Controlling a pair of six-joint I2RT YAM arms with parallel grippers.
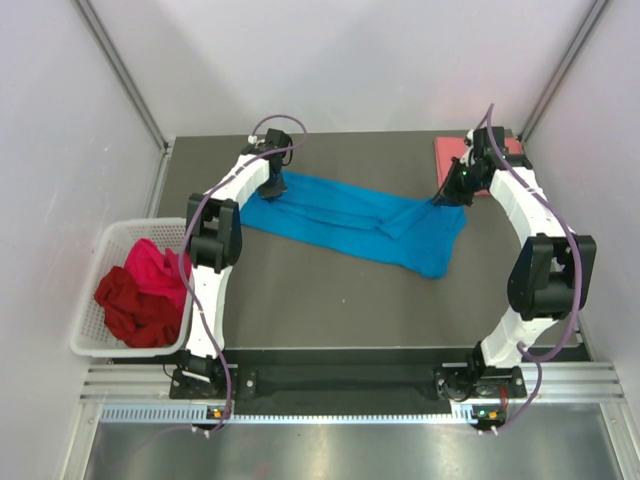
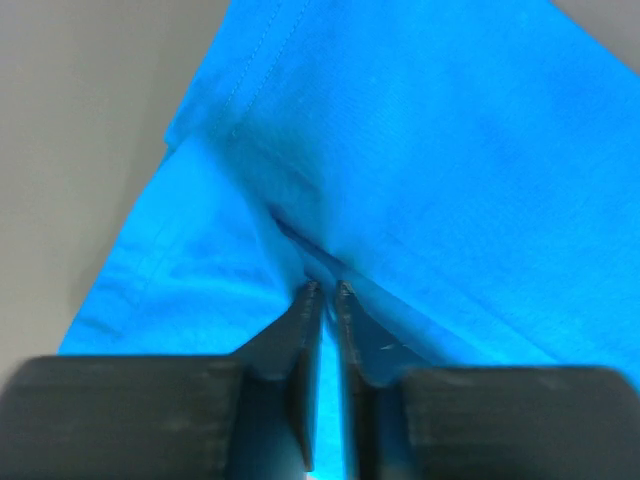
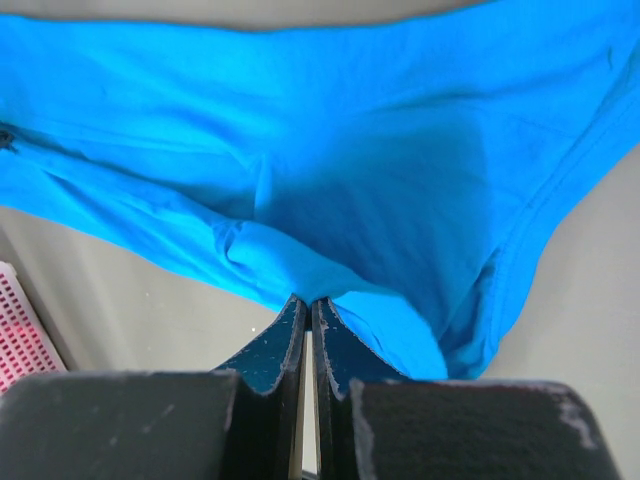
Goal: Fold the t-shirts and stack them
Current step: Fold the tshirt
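Bright, plain blue all over the blue t-shirt (image 1: 350, 222), darker in the creases, with a paler line of stitching along the hem in the left wrist view. Flat salmon on the salmon pink t-shirt (image 1: 450, 155). Deep crimson for the dark red t-shirt (image 1: 135, 310), hot pinkish magenta for the magenta t-shirt (image 1: 155, 265) beside it. White lattice pattern on the basket (image 1: 88, 340). Matt dark grey on the tabletop (image 1: 330, 300). White arms (image 1: 205, 310) with black joints and black jaws; purple cables (image 1: 280, 118). Pale greyish white walls (image 1: 60, 120).
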